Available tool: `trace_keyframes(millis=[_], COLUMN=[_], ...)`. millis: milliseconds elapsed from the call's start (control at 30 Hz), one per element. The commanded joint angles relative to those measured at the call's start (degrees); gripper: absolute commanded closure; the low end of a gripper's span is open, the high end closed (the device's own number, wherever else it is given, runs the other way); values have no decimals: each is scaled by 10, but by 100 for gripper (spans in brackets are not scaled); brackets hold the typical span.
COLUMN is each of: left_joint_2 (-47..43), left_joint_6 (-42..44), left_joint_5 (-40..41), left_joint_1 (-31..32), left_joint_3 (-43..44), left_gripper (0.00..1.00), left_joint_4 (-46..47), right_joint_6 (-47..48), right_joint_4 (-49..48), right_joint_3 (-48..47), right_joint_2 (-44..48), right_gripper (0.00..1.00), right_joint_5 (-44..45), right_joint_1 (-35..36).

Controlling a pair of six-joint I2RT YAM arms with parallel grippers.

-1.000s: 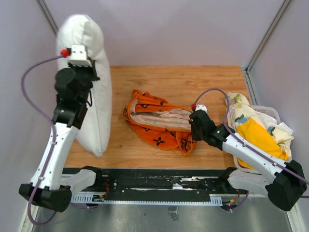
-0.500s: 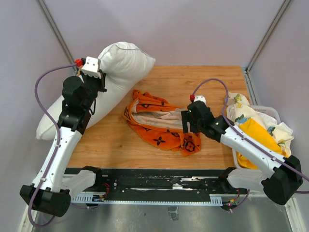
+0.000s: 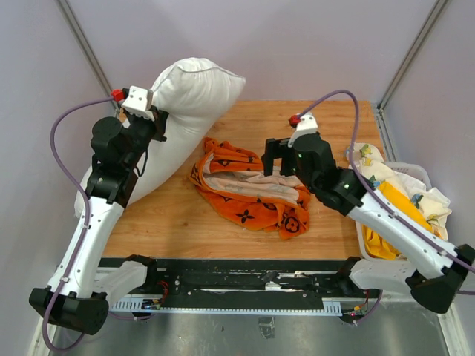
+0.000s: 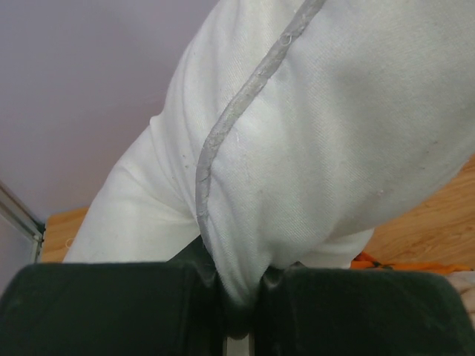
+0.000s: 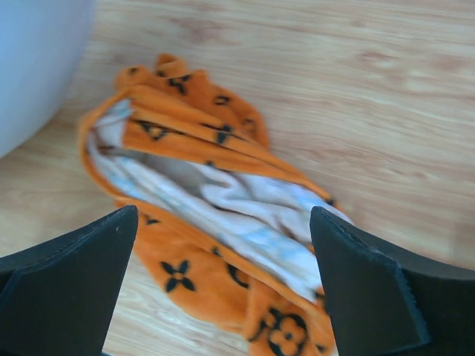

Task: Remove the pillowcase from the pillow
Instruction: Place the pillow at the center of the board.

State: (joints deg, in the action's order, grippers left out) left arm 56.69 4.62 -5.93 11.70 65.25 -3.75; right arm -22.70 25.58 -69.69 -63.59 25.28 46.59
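Observation:
The orange pillowcase (image 3: 249,193) with black motifs lies crumpled in the middle of the wooden table, its pale inner side showing; the right wrist view shows this pillowcase (image 5: 215,245) too. The plump white pillow (image 3: 178,111) leans at the back left, its far end raised. My left gripper (image 3: 157,127) is shut on a fold of the pillow (image 4: 312,148) near its seam. My right gripper (image 3: 277,159) hovers open above the pillowcase's right part, with nothing between its fingers (image 5: 67,274).
A white basket (image 3: 421,175) of yellow and printed cloths stands at the table's right edge. Grey walls with metal frame posts close in the back and sides. Bare wood shows at the back right and at the front left of the table.
The left arm has tipped the pillow from upright to leaning toward the back right. The right gripper has opened, let go of the pillowcase and risen away from it toward the back.

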Motion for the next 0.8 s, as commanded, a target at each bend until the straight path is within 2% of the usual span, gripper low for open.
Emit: trace_keyframes(millis=[0, 100, 167, 300, 433, 533, 633, 667, 700, 767], left_joint_2=[-22, -11, -6, 5, 11, 13, 15, 15, 15, 17], left_joint_6=[-13, -14, -14, -23, -34, -37, -38, -39, -39, -36], left_joint_5=[-10, 15, 23, 30, 8, 6, -4, -4, -2, 5], left_joint_1=[-1, 0, -1, -1, -1, 0, 0, -1, -1, -1], left_joint_3=[56, 80, 95, 113, 113, 113, 117, 119, 122, 129], left_gripper=[100, 100, 100, 100, 100, 100, 100, 100, 100, 100], left_joint_4=[72, 48, 30, -1, 1, 2, 2, 0, -1, -4], right_joint_6=[0, -18, -26, -51, -137, -201, -234, -243, -254, -277], right_joint_4=[-137, -161, -218, -408, -581, -678, -708, -711, -717, -739], right_joint_3=[-1, -49, -62, -59, -90, -123, -169, -195, -214, -235], right_joint_2=[-85, -171, -213, -284, -384, -444, -492, -513, -533, -559], right_gripper=[2, 2, 2, 2, 2, 1, 0, 7, 24, 77], right_joint_5=[-176, -229, -286, -421, -546, -580, -579, -582, -588, -595], right_joint_1=[10, 10, 10, 5, 0, 2, 5, 6, 5, 6])
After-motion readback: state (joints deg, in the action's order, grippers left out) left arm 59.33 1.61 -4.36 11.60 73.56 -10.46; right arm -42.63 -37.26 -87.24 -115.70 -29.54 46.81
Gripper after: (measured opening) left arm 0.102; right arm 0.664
